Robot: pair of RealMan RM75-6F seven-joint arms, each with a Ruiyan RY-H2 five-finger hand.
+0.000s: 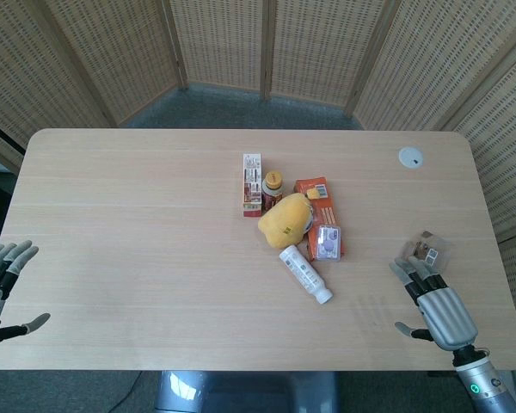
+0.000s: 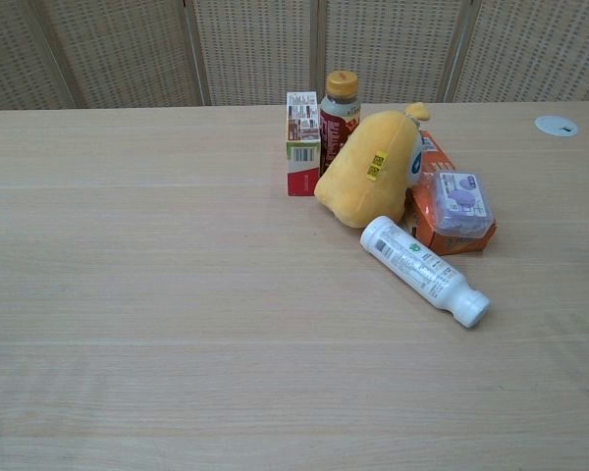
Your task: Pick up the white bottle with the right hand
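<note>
The white bottle (image 1: 305,274) (image 2: 424,269) lies on its side near the table's middle, cap end pointing toward the front right. My right hand (image 1: 437,303) hovers over the table's front right, well to the right of the bottle, open with fingers spread and nothing in it. My left hand (image 1: 2,284) is at the front left edge, open and holding nothing. Neither hand shows in the chest view.
Behind the bottle sit a yellow plush toy (image 1: 285,218), an orange box (image 1: 316,200) with a small purple-lidded tub (image 1: 328,241) on it, a brown bottle (image 1: 272,187) and a red-white carton (image 1: 252,184). A small clear packet (image 1: 427,250) lies just beyond my right hand. A white disc (image 1: 410,156) is at the far right.
</note>
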